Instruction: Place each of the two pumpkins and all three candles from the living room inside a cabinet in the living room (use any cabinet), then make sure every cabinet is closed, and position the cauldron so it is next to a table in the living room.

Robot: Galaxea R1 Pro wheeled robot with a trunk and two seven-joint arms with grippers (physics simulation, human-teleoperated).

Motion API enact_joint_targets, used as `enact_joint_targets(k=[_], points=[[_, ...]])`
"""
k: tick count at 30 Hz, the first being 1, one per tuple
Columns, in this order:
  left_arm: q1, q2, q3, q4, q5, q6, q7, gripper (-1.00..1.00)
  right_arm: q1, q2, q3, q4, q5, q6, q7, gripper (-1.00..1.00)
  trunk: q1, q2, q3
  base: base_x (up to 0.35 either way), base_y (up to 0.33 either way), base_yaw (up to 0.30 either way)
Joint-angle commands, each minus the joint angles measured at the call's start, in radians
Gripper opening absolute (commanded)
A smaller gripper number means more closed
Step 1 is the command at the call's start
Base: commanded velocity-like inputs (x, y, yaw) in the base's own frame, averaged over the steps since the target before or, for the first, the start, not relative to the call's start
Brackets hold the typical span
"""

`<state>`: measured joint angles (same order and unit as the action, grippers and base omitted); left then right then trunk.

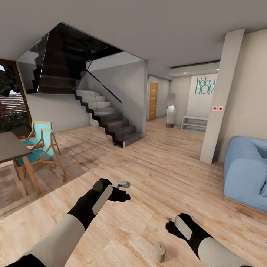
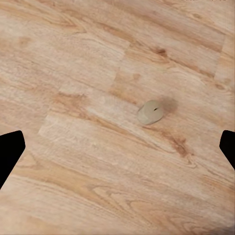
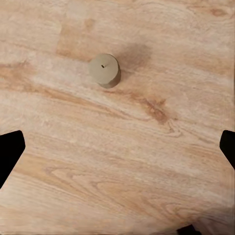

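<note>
Above the wooden floor (image 1: 148, 174), both of our sets of jaws hang spread wide and empty, their dark tips at the far edges of each wrist view. The right gripper (image 3: 117, 147) looks down on 1 candle (image 3: 104, 70), which stands upright on the boards with its wick up; the left gripper (image 2: 117, 147) also sees this candle, further off.

In the head view the candle sits on the floor just beside our right arm (image 1: 211, 244). We judge the step in hand to be picking it up. To do it well, we should centre the right jaws over the candle, come straight down so neither finger tips it, and close low on its sides. A blue sofa (image 1: 246, 172) and the stairs (image 1: 107, 118) stand well apart.
</note>
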<state>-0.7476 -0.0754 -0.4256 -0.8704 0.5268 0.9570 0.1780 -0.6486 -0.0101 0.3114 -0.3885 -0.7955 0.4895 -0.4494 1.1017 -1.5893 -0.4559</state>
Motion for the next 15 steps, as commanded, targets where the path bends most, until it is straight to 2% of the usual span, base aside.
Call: enact_joint_targets(k=[1, 7, 10, 15], points=[[-0.001, 0.0, 0.0, -0.001, 0.011, 0.003, 0.01, 1.0, -0.008, 0.012, 0.013, 0.019, 0.011, 0.009, -0.007, 1.0, 0.0, -0.001, -0.001, 0.0, 0.0, 0.0], [-0.001, 0.0, 0.004, -0.001, 0.015, 0.005, 0.009, 1.0, -0.018, 0.052, 0.025, 0.055, 0.054, 0.012, -0.007, 1.0, 0.0, -0.001, -0.001, 0.001, 0.0, 0.0], [-0.001, 0.0, 0.005, 0.0, 0.016, 0.007, 0.009, 1.0, -0.019, 0.058, 0.027, 0.06, 0.06, 0.009, -0.007, 1.0, 0.0, -0.001, -0.001, 0.091, 0.0, 0.0], [-0.001, 0.0, 0.005, 0.0, 0.016, 0.009, 0.01, 1.0, -0.02, 0.061, 0.028, 0.062, 0.063, 0.006, -0.006, 1.0, 0.0, -0.001, -0.001, 0.244, 0.0, 0.0]])
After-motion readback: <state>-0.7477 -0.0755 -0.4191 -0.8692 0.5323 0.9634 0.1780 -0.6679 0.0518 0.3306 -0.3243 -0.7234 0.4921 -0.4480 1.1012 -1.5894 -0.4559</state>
